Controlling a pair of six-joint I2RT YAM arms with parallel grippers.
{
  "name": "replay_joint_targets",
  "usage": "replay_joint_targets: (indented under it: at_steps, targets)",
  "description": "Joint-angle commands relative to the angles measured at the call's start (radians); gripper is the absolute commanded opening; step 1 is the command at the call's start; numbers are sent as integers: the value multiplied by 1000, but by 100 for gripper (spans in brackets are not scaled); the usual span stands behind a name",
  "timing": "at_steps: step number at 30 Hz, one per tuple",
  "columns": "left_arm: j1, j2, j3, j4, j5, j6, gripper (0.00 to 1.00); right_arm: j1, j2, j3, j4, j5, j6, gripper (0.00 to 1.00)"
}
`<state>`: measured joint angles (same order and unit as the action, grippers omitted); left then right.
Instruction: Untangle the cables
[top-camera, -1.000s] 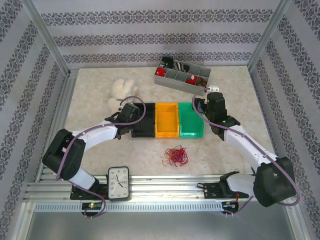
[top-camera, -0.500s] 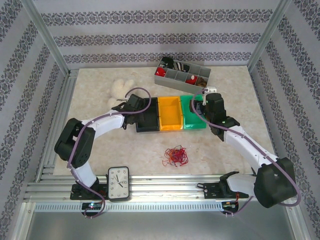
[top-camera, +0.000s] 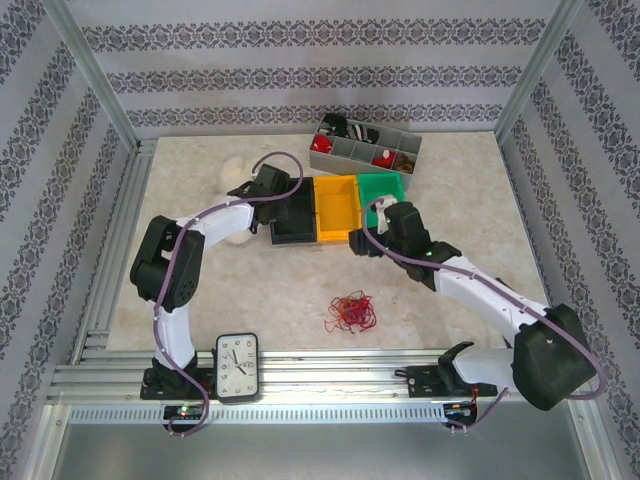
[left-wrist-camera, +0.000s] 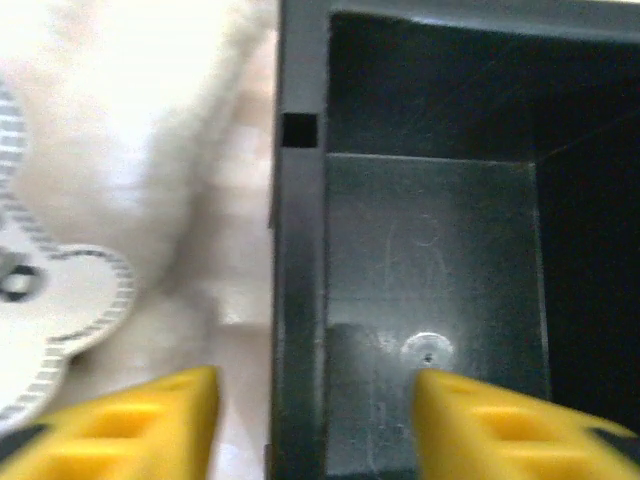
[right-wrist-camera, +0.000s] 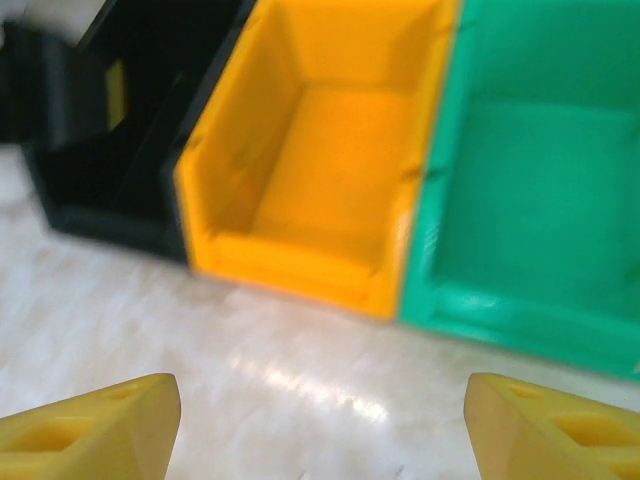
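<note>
The marbled table (top-camera: 470, 200) is bounded by aluminium rails (top-camera: 115, 250) at its left and near edges. A black bin (top-camera: 297, 228), orange bin (top-camera: 336, 205) and green bin (top-camera: 385, 188) are set in a row across the middle, with a grey divided tray (top-camera: 365, 152) behind. The cables (top-camera: 352, 312) are found as one tangle on bare table in front of the bins, well apart from both grippers, with open surface on every side. The clump is slightly wider left to right; one loose end is pointed toward the near left. The left gripper (left-wrist-camera: 315, 400) is spread open astride the black bin's left wall. The right gripper (right-wrist-camera: 320, 400) is held open over bare table before the orange bin, with nothing between its fingers.
</note>
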<state>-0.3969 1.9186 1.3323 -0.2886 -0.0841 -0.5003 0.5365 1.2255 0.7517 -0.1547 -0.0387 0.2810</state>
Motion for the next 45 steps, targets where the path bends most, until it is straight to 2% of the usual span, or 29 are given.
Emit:
replay_joint_targets:
  at_steps: [1,4,6,9,12,14,16,17,19,27,31,34,37,39,45]
  targets:
    - [1,-77,-10,43,60,16,83,89,-55,-15,-228,-84,-18,78]
    - [-26,-199,-117,155,55,11,88,201,-59,-8,-401,-62,-20,80]
    - [-54,-272,-185,206,22,16,90,240,-37,-3,-471,-71,4,81]
    - [-98,-351,-257,240,-29,26,92,254,37,-6,-517,-98,28,81]
    - [-138,-397,-314,268,-47,33,93,255,132,0,-498,-90,26,76]
    - [-161,-421,-350,288,-28,55,93,253,225,37,-493,-107,-9,60]
    - [-183,-443,-380,292,4,80,94,253,306,74,-487,-127,-39,36]
    - [-192,-454,-396,291,30,90,94,243,346,100,-495,-149,-57,20]
    - [-209,-480,-425,286,98,121,94,222,389,132,-485,-185,-72,0]
    - [-226,-571,-542,258,273,182,96,70,390,189,-205,-343,1,0]
    - [-238,-533,-533,243,340,210,96,35,456,270,-181,-377,-8,0]
    - [-252,-490,-525,254,350,213,96,19,492,320,-199,-406,-8,31]
    - [-257,-461,-519,264,335,215,96,8,464,294,-185,-397,1,46]
    - [-260,-443,-512,268,337,220,96,1,417,258,-178,-376,7,52]
    - [-273,-386,-480,254,361,247,93,-56,240,122,-169,-325,27,54]
